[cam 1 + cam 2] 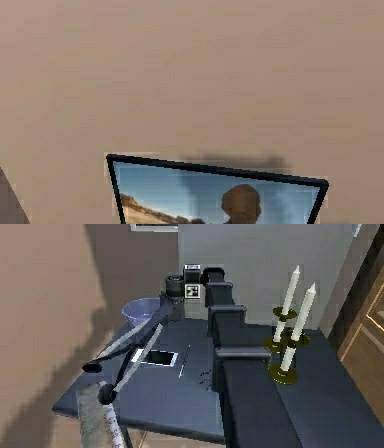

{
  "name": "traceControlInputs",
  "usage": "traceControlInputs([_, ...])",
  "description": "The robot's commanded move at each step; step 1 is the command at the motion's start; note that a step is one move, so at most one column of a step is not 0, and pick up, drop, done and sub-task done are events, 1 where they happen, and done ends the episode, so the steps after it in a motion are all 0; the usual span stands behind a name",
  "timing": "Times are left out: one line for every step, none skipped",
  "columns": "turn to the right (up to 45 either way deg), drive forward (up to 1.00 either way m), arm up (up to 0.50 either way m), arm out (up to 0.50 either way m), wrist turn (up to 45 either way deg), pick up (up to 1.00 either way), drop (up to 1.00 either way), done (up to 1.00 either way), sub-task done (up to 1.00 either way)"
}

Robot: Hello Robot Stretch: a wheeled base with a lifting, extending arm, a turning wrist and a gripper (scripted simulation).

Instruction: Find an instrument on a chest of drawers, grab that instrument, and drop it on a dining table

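1. Instrument: I can't pick it out by shape, so I can't tell where it is.
2. Gripper (172,294) sits at the far end of the arm (240,354), left of the white marker squares (193,292), above the far part of the table. Can't tell whether the fingers are apart or together. Objects sit on the surface around it, so I also can't tell whether it holds anything.
3. Containers: one blue-violet bowl (138,310) stands on the table's far left, near the gripper. Its contents can't be made out.
4. Thin grey rods (125,342) cross at the near left, one passing in front of the bowl's rim. A grey cylinder (100,419) sits below them. Can't tell what these are.
5. Surface: a dark table (170,399). On it are a flat white slab (160,357), a thin dark stick (183,364) just beside it, and two white candles (291,299) upright in brass holders on the arm side view's right.
6. Room: a tan wall (40,294) on the arm side view's left and a wooden door (365,334) on its right. The forward view has a beige wall (190,70) with a dark-framed picture (215,195) low against it.
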Motion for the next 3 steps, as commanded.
traceControlInputs([0.0,0.0,0.0,0.0,45.0,0.0,0.0,0.0,0.0])
traceControlInputs([0.0,0.0,0.0,0.0,45.0,0.0,0.0,0.0,0.0])
traceControlInputs([0.0,0.0,0.0,0.0,45.0,0.0,0.0,0.0,0.0])
